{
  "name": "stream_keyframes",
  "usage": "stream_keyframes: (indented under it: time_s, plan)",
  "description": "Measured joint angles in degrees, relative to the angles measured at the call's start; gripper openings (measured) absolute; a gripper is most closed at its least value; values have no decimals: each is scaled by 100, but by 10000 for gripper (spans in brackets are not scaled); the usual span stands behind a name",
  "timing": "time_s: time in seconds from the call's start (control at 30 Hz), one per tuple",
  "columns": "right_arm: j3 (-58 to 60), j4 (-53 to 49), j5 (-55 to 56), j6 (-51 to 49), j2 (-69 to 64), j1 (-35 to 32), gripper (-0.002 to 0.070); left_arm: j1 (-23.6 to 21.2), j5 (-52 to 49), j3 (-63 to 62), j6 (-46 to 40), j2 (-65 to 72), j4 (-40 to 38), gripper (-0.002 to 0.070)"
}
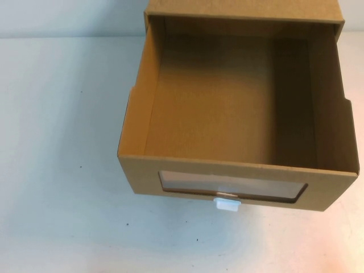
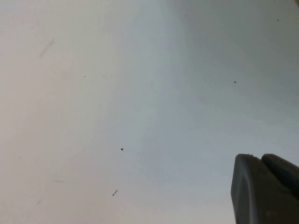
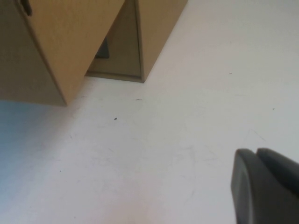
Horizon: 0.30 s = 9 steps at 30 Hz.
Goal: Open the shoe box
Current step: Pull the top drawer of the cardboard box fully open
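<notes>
Nearest to the robot, neither tool shows in the high view. The left tool (image 2: 261,161) hangs over the bare white tabletop (image 1: 57,142) with no part of the box before its camera, and I cannot tell if it is open or closed. The right tool (image 3: 257,156) is fully closed and holds nothing. It hangs low over the tabletop, and a corner of the box (image 3: 70,46) lies ahead of it, so the right arm is probably the nearer one.

The brown cardboard shoe box (image 1: 142,176) is of the drawer kind. On its front panel there is a clear rectangular window (image 1: 233,186), and below this a small white plastic pull tab (image 1: 226,203), which points toward the robot. Behind the panel the drawer tray (image 1: 142,96) stands pulled far out, with its sliding axis running from the robot away. Inside it I see only the bare cardboard floor. At the far end, the outer cardboard sleeve (image 1: 244,8) covers only the tray's back edge. In my judgement the box is already open, and the tab needs no more pulling.
</notes>
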<state>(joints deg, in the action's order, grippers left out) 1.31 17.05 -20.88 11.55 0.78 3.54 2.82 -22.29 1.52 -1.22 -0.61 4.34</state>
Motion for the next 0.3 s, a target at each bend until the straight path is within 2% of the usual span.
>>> stream_keyframes:
  time_s: [0.3]
  plan:
    - [0, 0, 0, 0, 0, 0, -14, 0, -21, 0, 0, -4, 12, -4]
